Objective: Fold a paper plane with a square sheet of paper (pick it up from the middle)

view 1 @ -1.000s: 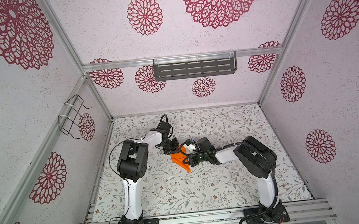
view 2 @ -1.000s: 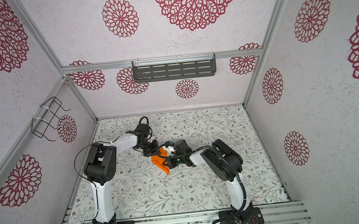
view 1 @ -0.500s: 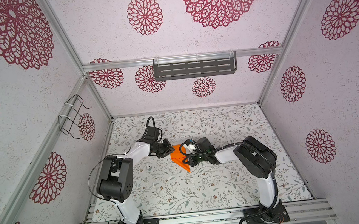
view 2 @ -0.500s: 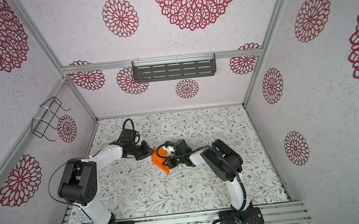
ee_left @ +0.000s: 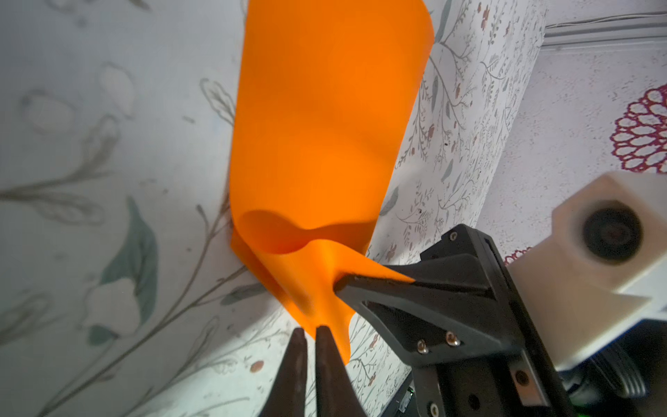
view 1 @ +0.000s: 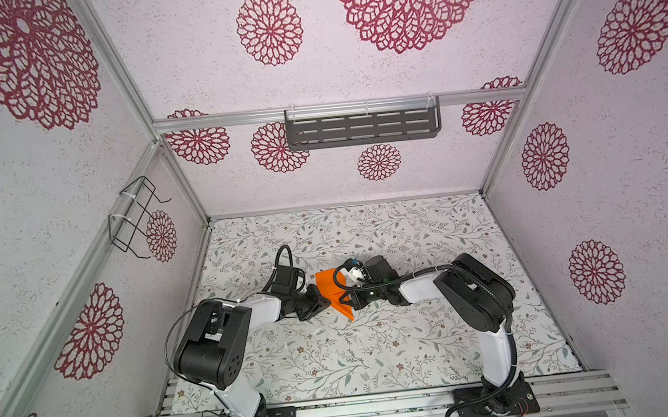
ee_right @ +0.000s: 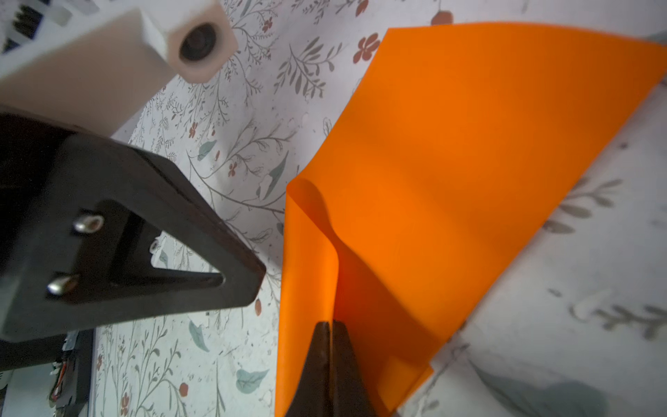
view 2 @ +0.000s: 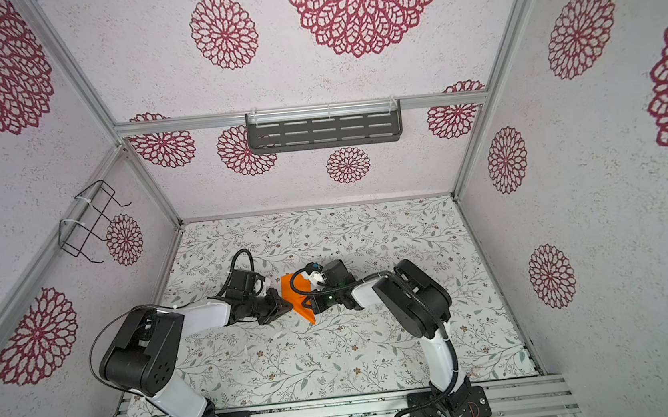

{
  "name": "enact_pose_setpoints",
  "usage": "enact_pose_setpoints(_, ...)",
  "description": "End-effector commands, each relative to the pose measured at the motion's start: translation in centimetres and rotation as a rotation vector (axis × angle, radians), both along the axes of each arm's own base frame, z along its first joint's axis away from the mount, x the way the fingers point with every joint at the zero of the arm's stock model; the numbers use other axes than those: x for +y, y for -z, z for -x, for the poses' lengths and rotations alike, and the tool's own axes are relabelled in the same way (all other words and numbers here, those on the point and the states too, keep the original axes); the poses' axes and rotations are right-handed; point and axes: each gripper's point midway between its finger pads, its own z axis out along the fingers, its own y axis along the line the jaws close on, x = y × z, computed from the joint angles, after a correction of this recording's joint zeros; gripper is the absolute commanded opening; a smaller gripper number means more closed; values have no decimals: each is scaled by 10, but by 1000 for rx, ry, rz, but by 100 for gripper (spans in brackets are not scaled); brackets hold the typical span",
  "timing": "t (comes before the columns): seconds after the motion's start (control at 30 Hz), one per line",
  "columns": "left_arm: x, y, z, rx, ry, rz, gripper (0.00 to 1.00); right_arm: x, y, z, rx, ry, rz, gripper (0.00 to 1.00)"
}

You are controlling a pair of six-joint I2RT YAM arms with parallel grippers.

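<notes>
The square sheet of paper (view 1: 328, 288) sits near the middle of the table, between the two grippers. It is plain bright orange, and in both top views (view 2: 295, 293) one of its corners points toward the front rail. It does not lie flat. A ridge of paper is drawn up off the surface, and the rest slopes away from it down onto the floral table cover (view 1: 378, 339).

The right gripper (ee_right: 330, 326) is clenched on that ridge. In the right wrist view its two dark fingertips meet with the orange fold pressed between them, and the sheet (ee_right: 451, 162) fans out beyond them. The left wrist view shows the same pinch from the side – the black right gripper (ee_left: 341, 283) bites into a raised flap of the sheet (ee_left: 325, 126), with its white camera housing (ee_left: 610, 231) behind it.

The left gripper (ee_left: 310, 330) has its jaws drawn almost together, with only a thin slit between the tips. No paper shows in that slit. The sheet's lower edge hangs just beside one fingertip. In the right wrist view the tip of the left gripper (ee_right: 258, 278) stands just beside the paper's edge, with a strip of table cover showing between them. Both top views place the left gripper (view 1: 326, 302) close against the sheet's left side.

Further out, a black wire basket (view 1: 137, 218) hangs on the left wall – and a dark slotted shelf (view 1: 362, 127) is mounted on the back wall rail.
</notes>
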Motion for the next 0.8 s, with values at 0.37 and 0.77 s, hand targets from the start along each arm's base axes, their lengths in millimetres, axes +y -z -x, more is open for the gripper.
enact_pose_setpoints(0.37, -11, 6, -12, -33, 4, 38, 9, -17, 32, 3, 44, 36, 123, 2)
enact_pose_setpoints(0.77, -8, 22, -11, -6, 0, 6, 8, -17, 32, 3, 45, 36, 123, 3)
